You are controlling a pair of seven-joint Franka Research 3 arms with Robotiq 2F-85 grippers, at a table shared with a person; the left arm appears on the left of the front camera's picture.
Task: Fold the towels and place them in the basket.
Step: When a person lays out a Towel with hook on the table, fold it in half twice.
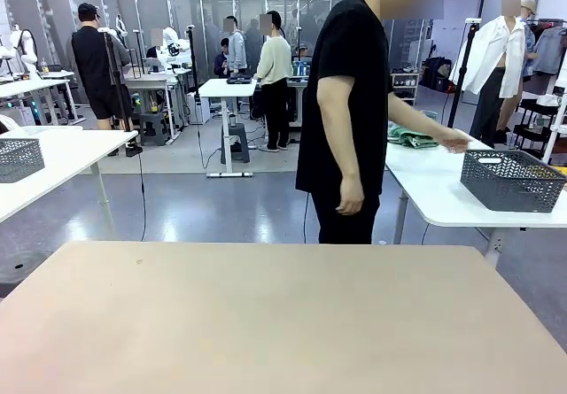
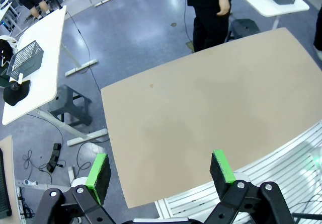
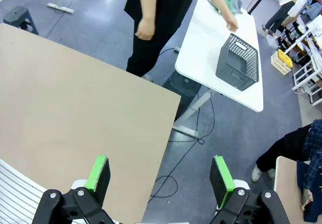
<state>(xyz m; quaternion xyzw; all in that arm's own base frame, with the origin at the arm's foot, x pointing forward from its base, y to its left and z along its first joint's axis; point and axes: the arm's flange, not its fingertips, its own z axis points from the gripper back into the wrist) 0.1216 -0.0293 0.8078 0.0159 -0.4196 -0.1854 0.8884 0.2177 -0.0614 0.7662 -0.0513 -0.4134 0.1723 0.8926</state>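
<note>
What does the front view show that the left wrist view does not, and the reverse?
Front view: the green towels on the white side table, by the person's hand. Left wrist view: the open left gripper and a grey stool. Both: the tan table, the person and the dark basket.

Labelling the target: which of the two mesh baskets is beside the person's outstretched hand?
The dark charcoal basket on the right-hand white table; the hand reaches just beyond it. The paler grey basket sits far left.
</note>
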